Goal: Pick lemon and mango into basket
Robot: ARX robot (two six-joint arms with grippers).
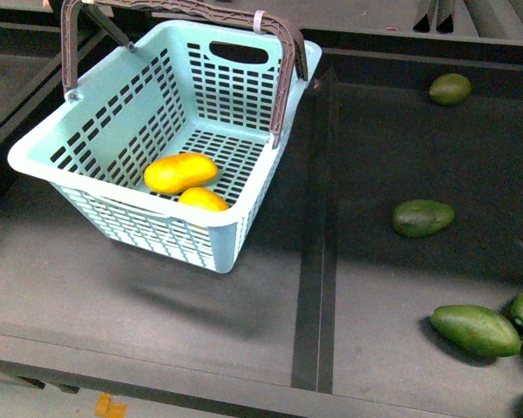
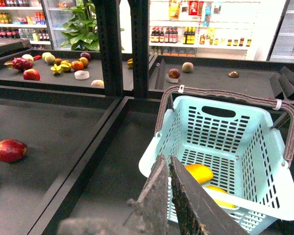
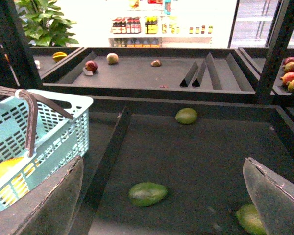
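Evidently both fruits are already in the basket (image 1: 113, 165): the mango (image 1: 180, 172) lies on its slotted floor and the lemon (image 1: 202, 200) sits just beside it against the near wall, so in my judgement the step in hand is a clean withdrawal, best done by lifting both arms clear of the brown handle (image 1: 279, 83) and rim. The left hand (image 2: 169, 196) is closed and holds nothing; the right hand (image 3: 161, 205) is wide open and empty above the green fruits (image 3: 147, 194). No writing is legible; the far shelf labels are too small.
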